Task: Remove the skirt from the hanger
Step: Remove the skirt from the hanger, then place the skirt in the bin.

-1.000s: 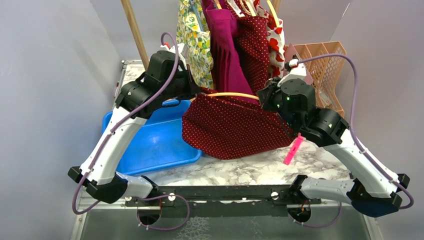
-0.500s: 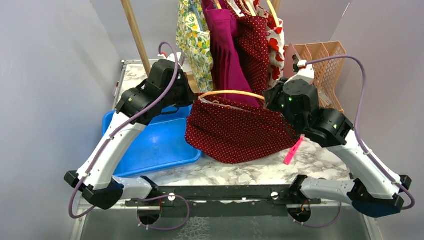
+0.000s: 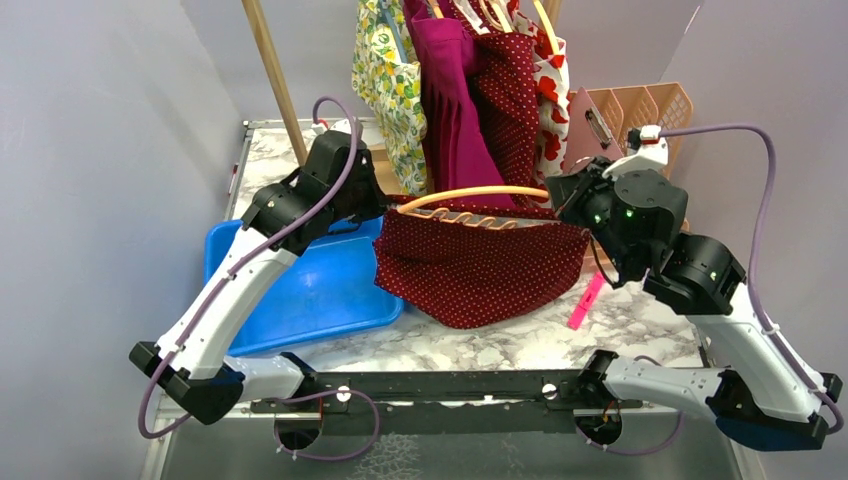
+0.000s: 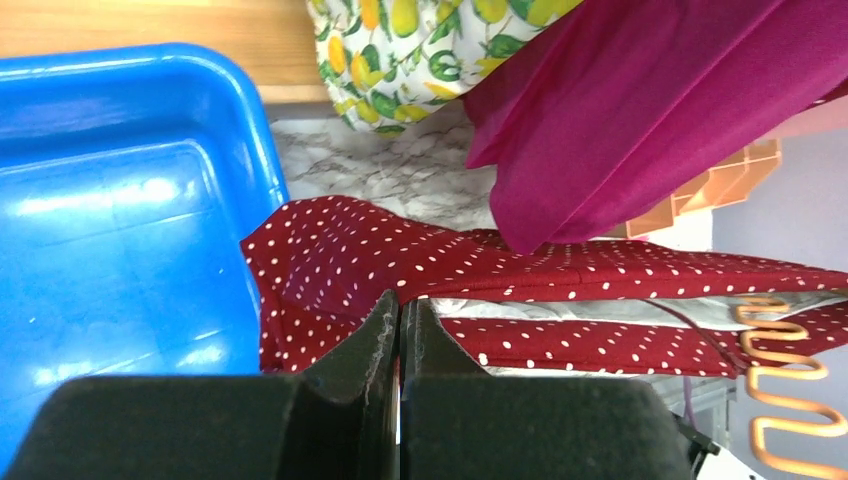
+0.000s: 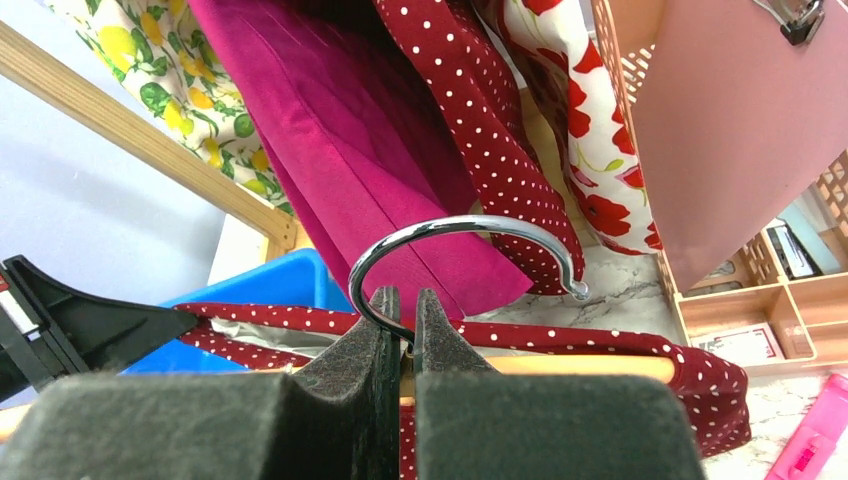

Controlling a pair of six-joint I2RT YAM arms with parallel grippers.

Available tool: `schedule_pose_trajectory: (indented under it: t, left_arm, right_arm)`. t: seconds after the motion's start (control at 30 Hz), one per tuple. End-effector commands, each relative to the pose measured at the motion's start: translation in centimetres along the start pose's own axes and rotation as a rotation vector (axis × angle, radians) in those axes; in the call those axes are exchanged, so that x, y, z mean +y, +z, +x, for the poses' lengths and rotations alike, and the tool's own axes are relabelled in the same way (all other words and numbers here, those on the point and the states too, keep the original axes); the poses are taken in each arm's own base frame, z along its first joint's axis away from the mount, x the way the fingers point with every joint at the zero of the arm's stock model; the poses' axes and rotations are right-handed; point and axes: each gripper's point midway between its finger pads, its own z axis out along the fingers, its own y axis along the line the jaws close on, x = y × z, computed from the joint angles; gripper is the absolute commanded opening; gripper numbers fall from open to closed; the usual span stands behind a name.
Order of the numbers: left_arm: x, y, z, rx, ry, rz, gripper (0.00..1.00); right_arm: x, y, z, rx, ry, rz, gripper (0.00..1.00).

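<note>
The skirt (image 3: 480, 265) is dark red with white dots and hangs stretched between my two grippers above the marble table. Its waistband (image 4: 560, 280) gapes open and shows grey lining. The hanger's curved wooden bar (image 3: 470, 192) arches just above the waistband. My left gripper (image 3: 385, 207) is shut on the waistband's left end, and the left wrist view shows its tips (image 4: 402, 303) pinched at the fabric edge. My right gripper (image 3: 556, 195) is shut on the base of the hanger's chrome hook (image 5: 460, 228), its tips (image 5: 402, 300) either side of the wire above the wooden bar (image 5: 560, 368).
A blue tub (image 3: 300, 290) lies under my left arm. Several other garments (image 3: 460, 80) hang close behind the skirt beside a wooden pole (image 3: 268, 70). At the back right stand an orange basket (image 3: 665, 110) and a pink clipboard (image 3: 590, 130). A pink marker (image 3: 587, 300) lies on the table.
My right gripper has moved right and up with the hanger. The waistband has been drawn taut and now gapes below the wooden bar. My left gripper has shifted only slightly.
</note>
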Motion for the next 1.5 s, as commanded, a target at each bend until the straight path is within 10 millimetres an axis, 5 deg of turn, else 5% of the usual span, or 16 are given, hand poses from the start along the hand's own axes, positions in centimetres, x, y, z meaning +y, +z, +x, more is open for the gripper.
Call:
schedule_pose_trajectory:
  t: [0.0, 0.2, 0.5, 0.7, 0.9, 1.17, 1.47]
  left_arm:
    - [-1.8, -1.2, -2.2, -0.107, -0.010, 0.138, 0.00]
    - [-4.5, -1.4, -1.6, -0.098, -0.007, 0.305, 0.00]
    - [-7.7, -1.5, -0.5, -0.046, 0.000, 0.503, 0.00]
    - [-7.3, -1.6, -1.2, -0.085, -0.013, 0.474, 0.00]
    - [-4.1, -3.9, -5.6, -0.258, -0.043, 0.259, 0.00]
    - [-0.9, -12.1, -12.0, -0.515, 0.031, 0.072, 0.00]
    - [2.8, -18.8, -16.7, -0.688, 0.136, -0.174, 0.00]
  right_arm:
    - [-0.1, 0.6, -0.3, -0.008, -0.038, 0.017, 0.01]
    - [8.5, 0.8, -1.1, 0.065, 0.132, -0.294, 0.01]
    - [16.4, -1.5, -2.4, 0.139, 0.281, -0.656, 0.01]
    - [20.0, -5.2, -6.5, 0.068, 0.340, -0.911, 0.01]
    - [17.3, -5.2, -9.4, -0.056, 0.262, -0.766, 0.01]
    - [8.7, -3.4, -9.5, -0.158, 0.134, -0.380, 0.01]
    - [7.4, -3.4, -10.0, -0.183, 0.059, -0.323, 0.01]
